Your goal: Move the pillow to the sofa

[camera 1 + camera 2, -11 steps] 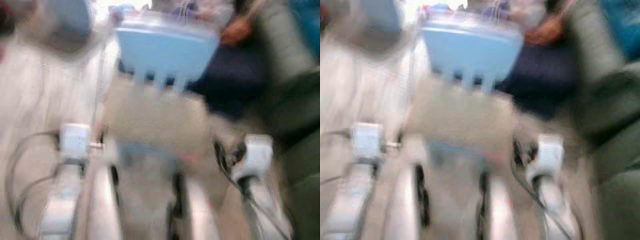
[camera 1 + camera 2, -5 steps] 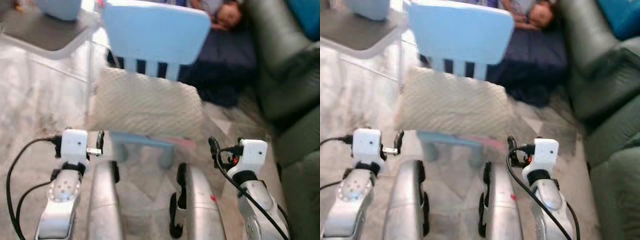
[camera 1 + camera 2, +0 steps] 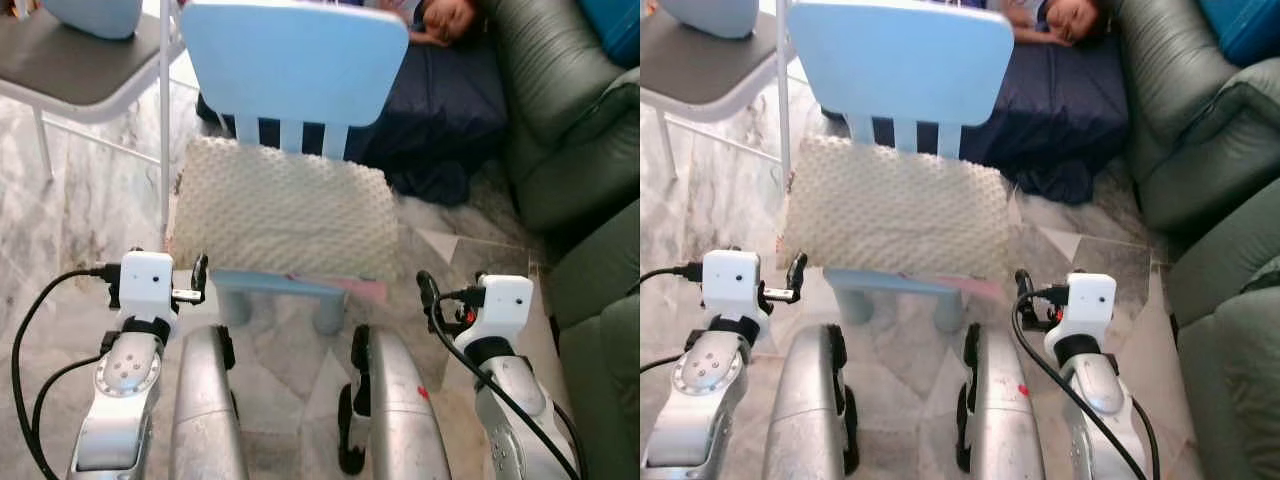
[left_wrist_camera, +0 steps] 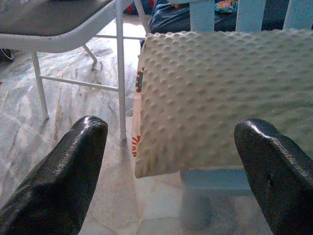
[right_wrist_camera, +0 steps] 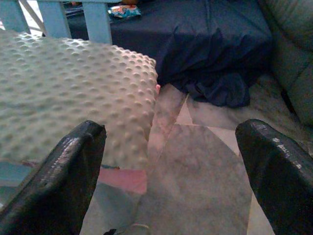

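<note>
A cream, bumpy pillow (image 3: 285, 205) lies flat on the seat of a small light-blue chair (image 3: 295, 60), straight ahead of me. My left gripper (image 4: 171, 125) is open and level with the pillow's near left corner, a short way in front of it. My right gripper (image 5: 171, 126) is open in front of the near right corner, with nothing between its fingers (image 5: 73, 166). In the left eye view both wrists are held low, left gripper (image 3: 192, 278) and right gripper (image 3: 432, 292), just short of the chair's front edge. A dark green sofa (image 3: 565, 110) stands to the right.
A person in light grey clothing (image 3: 450, 75) lies on a dark blue covered mattress behind the chair, against the sofa. A grey metal-legged chair (image 3: 80, 70) with a pale blue object (image 3: 95, 12) stands at the back left. Marble floor (image 3: 60, 220) lies open to my left.
The blurred picture has sharpened and steadied as the camera settled. The chair and pillow now sit slightly higher in view. Both arms keep the same pose, grippers open.
</note>
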